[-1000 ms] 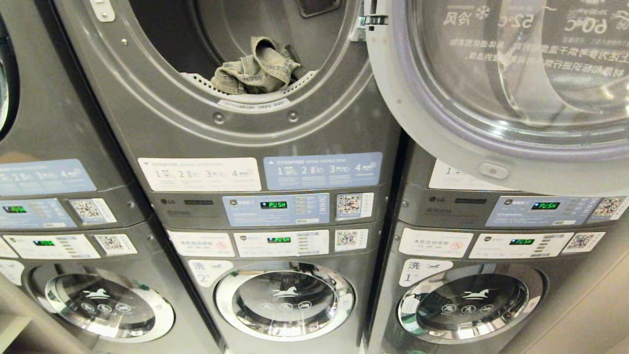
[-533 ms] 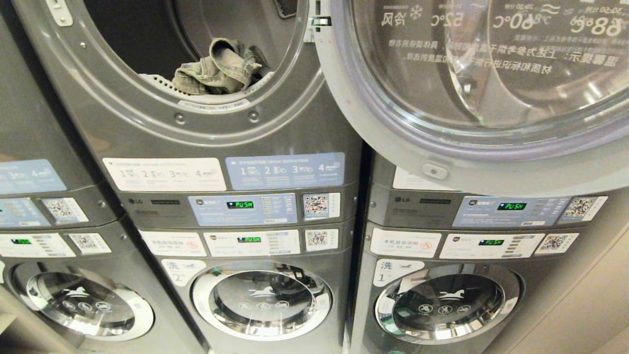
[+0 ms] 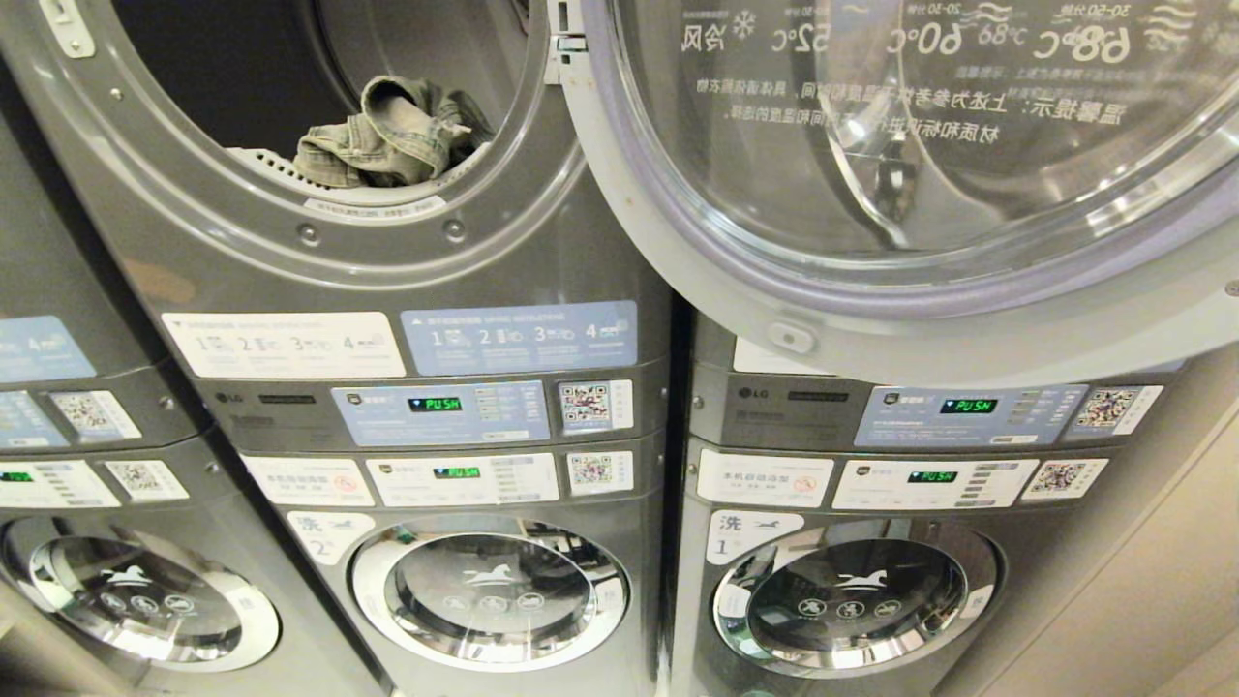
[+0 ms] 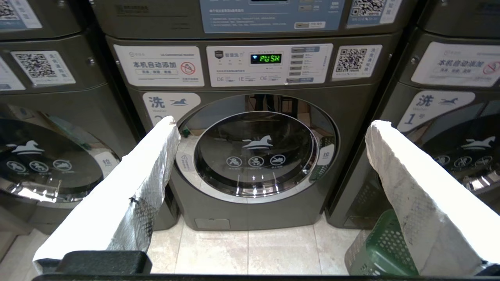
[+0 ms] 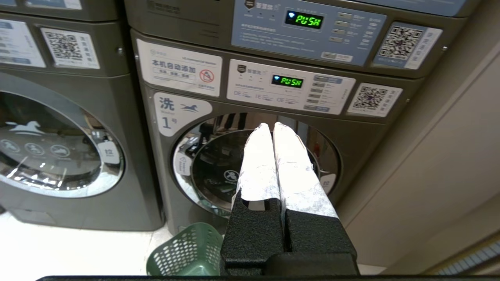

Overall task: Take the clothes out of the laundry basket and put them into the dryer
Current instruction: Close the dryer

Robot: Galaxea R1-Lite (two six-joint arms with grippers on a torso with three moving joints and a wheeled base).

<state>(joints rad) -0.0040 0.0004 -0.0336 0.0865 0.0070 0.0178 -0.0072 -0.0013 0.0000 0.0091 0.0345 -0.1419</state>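
A crumpled, faded olive denim garment lies at the front lip of the open grey dryer drum. Being soft and limp, it should pinch best at a raised fold. The green perforated plastic laundry basket sits on the floor. The left gripper is spread, empty; the right gripper is clenched on nothing.

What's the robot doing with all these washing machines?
It is loading a dryer. The dryer's round door hangs open, and some crumpled clothes lie inside. Right now neither hand holds anything: the left hand is open and the right hand is shut. A green basket sits on the floor below.
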